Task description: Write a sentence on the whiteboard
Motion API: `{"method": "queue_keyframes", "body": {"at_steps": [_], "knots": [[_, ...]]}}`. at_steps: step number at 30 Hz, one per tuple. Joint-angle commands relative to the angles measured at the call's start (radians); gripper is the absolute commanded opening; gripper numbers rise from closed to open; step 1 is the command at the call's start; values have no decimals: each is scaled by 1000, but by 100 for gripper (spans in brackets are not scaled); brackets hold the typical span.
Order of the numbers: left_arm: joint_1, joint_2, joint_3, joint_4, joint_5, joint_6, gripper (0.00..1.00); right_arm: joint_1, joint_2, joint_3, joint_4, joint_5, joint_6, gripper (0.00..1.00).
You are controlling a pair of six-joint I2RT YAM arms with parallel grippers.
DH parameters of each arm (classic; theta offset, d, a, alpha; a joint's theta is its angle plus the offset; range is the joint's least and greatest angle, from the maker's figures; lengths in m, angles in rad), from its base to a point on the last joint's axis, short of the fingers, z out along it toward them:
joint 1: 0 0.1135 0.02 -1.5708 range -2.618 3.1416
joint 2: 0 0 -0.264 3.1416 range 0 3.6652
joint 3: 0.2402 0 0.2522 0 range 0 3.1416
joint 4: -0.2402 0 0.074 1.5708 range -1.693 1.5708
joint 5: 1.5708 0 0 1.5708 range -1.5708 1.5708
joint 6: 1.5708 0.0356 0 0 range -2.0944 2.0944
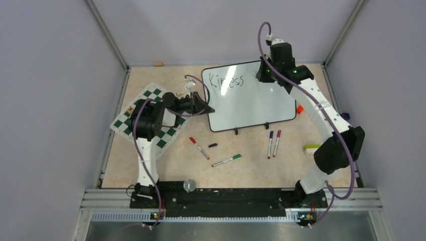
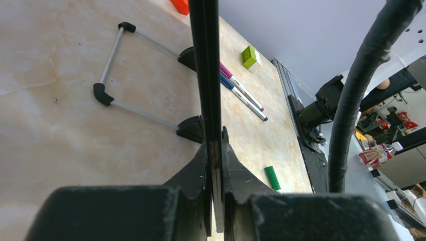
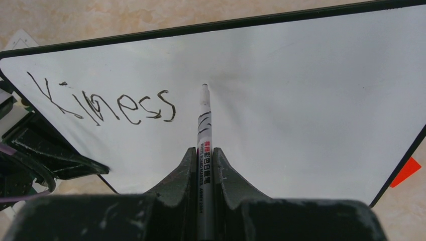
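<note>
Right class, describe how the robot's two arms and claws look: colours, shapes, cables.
Both the left arm and the right arm have white curved links joined by chunky black joints. A purple cable loops along each arm. The left claw and right claw have matt black, wedge-shaped fingers, scuffed pale on their inner faces.

Overhead view looking down from behind, wrist views close, all sharing whiteboard [image 1: 261,103]

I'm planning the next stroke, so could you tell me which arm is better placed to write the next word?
Right. The right gripper is shut on the marker, its tip just past the written word on the whiteboard, while the left gripper is clamped on the board's edge.
</note>
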Motion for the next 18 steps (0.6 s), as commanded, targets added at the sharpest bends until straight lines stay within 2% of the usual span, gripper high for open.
{"method": "queue_keyframes", "body": {"at_steps": [1, 18], "knots": [[-7, -22, 2, 147, 54, 78, 0, -7, 7, 55, 21, 0, 12, 0], [-5, -24, -3, 147, 50, 79, 0, -8, 66, 108, -31, 53, 7, 0]]}}
